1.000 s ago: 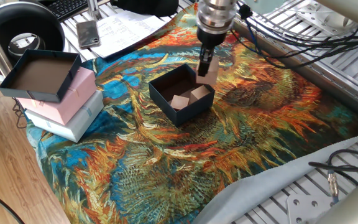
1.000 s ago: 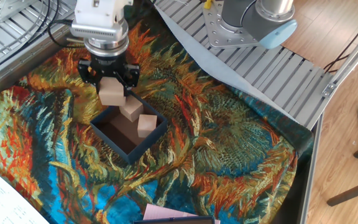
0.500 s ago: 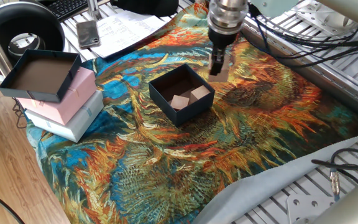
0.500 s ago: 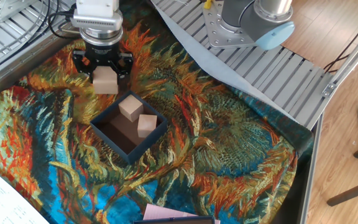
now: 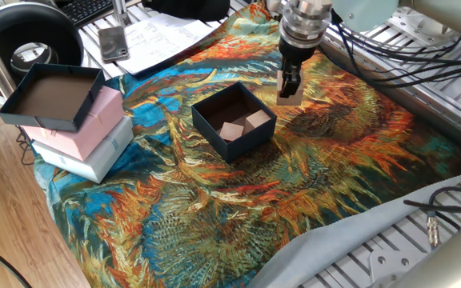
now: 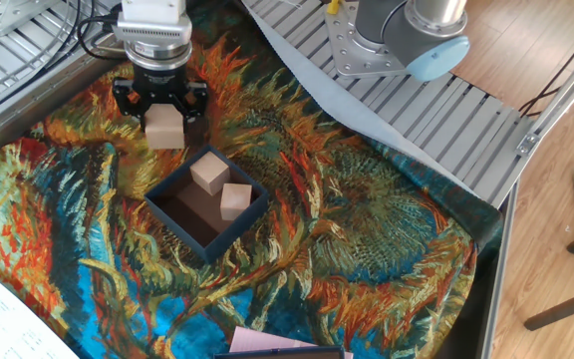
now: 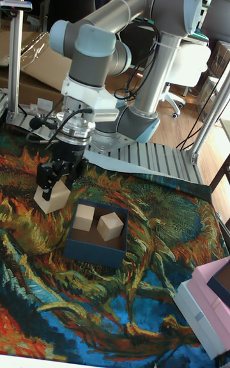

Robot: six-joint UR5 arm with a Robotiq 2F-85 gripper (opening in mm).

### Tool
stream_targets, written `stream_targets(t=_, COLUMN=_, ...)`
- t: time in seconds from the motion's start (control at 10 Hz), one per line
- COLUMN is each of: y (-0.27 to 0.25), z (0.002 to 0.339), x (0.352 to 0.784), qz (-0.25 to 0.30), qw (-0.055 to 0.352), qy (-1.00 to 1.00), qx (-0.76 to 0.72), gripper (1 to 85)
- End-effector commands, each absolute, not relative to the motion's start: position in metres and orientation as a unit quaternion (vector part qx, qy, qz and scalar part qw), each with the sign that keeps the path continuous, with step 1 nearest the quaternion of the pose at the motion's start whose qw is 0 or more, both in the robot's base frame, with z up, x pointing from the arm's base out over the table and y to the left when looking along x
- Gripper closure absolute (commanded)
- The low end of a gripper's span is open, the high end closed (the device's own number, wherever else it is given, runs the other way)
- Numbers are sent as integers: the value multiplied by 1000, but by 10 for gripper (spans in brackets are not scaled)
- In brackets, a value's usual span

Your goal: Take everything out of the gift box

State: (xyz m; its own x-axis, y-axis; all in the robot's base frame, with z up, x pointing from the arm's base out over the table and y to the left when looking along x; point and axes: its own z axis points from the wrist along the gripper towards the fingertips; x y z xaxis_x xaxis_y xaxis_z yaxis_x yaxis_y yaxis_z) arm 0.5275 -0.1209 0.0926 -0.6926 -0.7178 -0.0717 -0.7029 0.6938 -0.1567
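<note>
At far left in one fixed view, a shallow dark lid (image 5: 48, 96) with brown inside, resting on a pink box (image 5: 86, 122) stacked on a white box (image 5: 94, 154). Further right, near the middle of the painted cloth (image 5: 310, 184) covering the table, the gift box (image 5: 234, 120), upright and open-topped, with two cubes inside: one cube (image 6: 209, 172) toward the gripper's side, a second cube (image 6: 234, 199) just beside it, both on the brown floor. Right of the box in this view, the gripper (image 5: 288, 84), pinching a third cube (image 6: 164, 128) between its fingers, outside the box walls and lifted clear of the cloth. In the tall fixed view, that held cube (image 7: 52, 197) just left of the navy box (image 7: 96, 235), apart from it.
</note>
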Motion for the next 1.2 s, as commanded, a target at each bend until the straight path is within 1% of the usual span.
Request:
stream_targets(t=0.0, y=-123, z=79, x=529, qz=-39, qw=75, qy=919, qx=-386, gripper=433)
stream_targets(t=1.1, y=-116, z=52, x=555, qz=-24, qw=93, qy=913, qx=-397, gripper=403)
